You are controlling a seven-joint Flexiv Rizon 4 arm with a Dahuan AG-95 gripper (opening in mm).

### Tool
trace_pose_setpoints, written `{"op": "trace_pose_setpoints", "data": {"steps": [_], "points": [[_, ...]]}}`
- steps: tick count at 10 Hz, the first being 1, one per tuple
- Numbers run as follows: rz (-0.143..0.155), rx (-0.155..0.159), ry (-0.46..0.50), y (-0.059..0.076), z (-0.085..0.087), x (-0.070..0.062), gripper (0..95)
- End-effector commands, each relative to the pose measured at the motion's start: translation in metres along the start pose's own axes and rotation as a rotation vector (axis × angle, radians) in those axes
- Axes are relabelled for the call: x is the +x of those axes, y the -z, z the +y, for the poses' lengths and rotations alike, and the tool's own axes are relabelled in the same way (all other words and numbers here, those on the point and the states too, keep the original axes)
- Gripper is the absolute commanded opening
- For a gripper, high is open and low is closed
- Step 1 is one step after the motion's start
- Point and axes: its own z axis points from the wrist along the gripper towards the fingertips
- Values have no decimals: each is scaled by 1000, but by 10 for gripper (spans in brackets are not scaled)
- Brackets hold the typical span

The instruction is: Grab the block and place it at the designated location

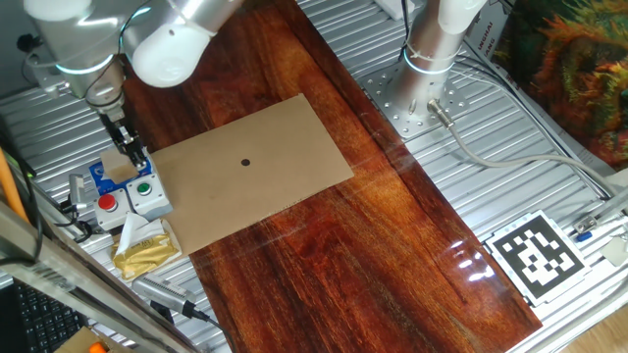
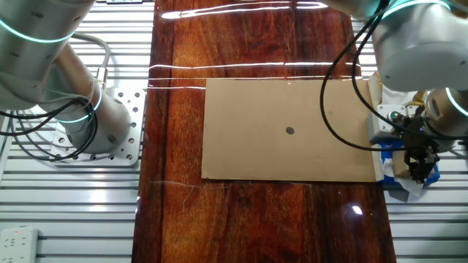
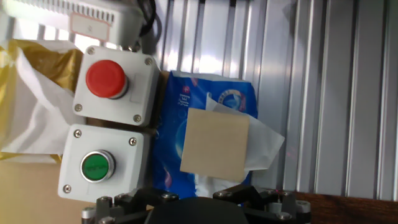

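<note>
Block (image 3: 215, 144) first: the pale wooden cube sits on top of the blue printed holder (image 3: 186, 99), just beside the white button box (image 3: 112, 130) with its red and green buttons, off the end of the cardboard sheet (image 1: 250, 181) and over the ribbed metal of the table (image 1: 510, 186); the holder appears to prop it up where fingers can come straight down on it, a judgement only; white tissue pokes out from under the cube, and a yellow wrapper (image 1: 145, 247) lies beside the box; the black dot (image 1: 245, 163) that marks the designated location lies mid-sheet, bare, well apart from the cube, so the placing is not yet done; the gripper (image 1: 134, 160) hangs over the holder, the arm reaching down from the upper corner of one fixed view with the wrist near vertical; from the other fixed view the gripper (image 2: 420, 169) sits past the sheet's end above the blue holder; the hand view looks straight down on the cube's top face, only the dark base of the hand showing at the bottom edge; the fingers are spread wide, and nothing shows them touching the cube.
</note>
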Motion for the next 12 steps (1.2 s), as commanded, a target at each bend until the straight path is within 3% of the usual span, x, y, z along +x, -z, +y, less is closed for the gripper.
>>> {"op": "trace_pose_setpoints", "data": {"steps": [1,4,5,12], "points": [[-5,5,-4,0,-1,2,950],[-8,10,-4,0,-1,2,950],[-17,13,-7,0,-1,2,760],[-61,15,-1,1,-2,3,760]]}}
